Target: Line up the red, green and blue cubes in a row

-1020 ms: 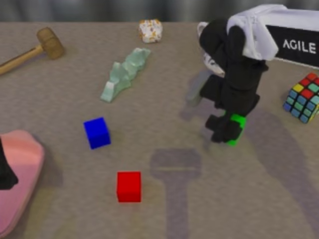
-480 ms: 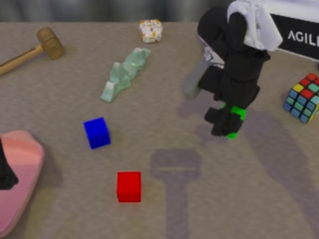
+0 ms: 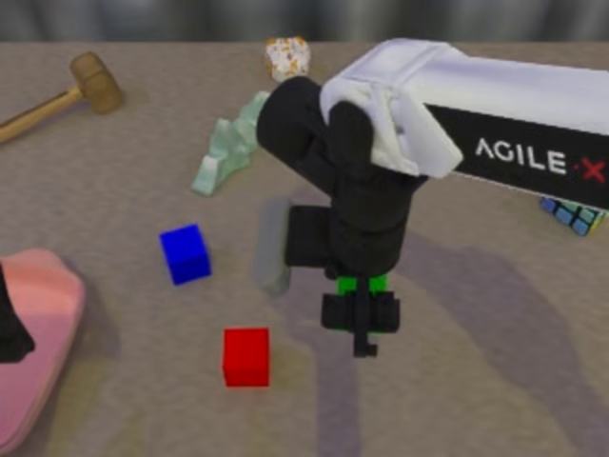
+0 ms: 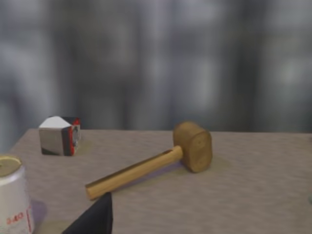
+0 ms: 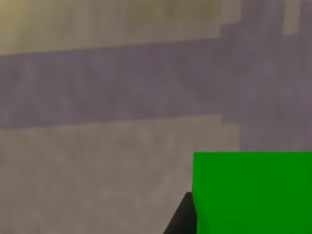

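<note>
My right gripper (image 3: 362,319) is shut on the green cube (image 3: 363,283), held above the table's middle front; only a sliver of it shows under the black wrist. The right wrist view has the green cube (image 5: 253,192) filling one corner beside a dark finger (image 5: 183,219). Left of the gripper, the red cube (image 3: 246,357) sits near the front edge. Farther back and left rests the blue cube (image 3: 185,253). Both lie free on the table. My left gripper (image 3: 8,333) is parked at the left edge, open and empty.
A wooden mallet (image 3: 67,93) lies at the back left, a pale green jagged piece (image 3: 224,152) behind the blue cube, and a speckled white block (image 3: 286,57) at the back. A puzzle cube (image 3: 576,214) peeks from under my right arm. A pink object (image 3: 43,314) fills the left front.
My right arm has swung left and toward the front edge with the green cube, from the right half to just right of the red cube. Red and blue cubes have not moved.
</note>
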### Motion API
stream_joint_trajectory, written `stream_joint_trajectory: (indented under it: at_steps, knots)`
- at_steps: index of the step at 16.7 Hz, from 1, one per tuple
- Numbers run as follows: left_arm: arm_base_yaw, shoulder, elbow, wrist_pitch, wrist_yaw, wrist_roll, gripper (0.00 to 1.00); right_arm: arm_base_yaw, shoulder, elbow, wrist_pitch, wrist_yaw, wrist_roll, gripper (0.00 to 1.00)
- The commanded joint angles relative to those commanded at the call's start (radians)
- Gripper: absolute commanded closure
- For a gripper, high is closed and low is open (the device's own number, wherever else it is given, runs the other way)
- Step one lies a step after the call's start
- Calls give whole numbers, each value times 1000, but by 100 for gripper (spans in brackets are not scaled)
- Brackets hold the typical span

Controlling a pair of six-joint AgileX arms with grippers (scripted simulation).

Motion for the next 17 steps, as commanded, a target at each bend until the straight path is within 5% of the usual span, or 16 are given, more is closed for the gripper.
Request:
stream_joint_trajectory:
  at_steps: [8,17]
  knots:
    - [0,0,0,0,0,0,0,46,-12,-26,16,0,-23,100]
    - [0,0,0,0,0,0,0,52,57,-186,247,1,-26,100]
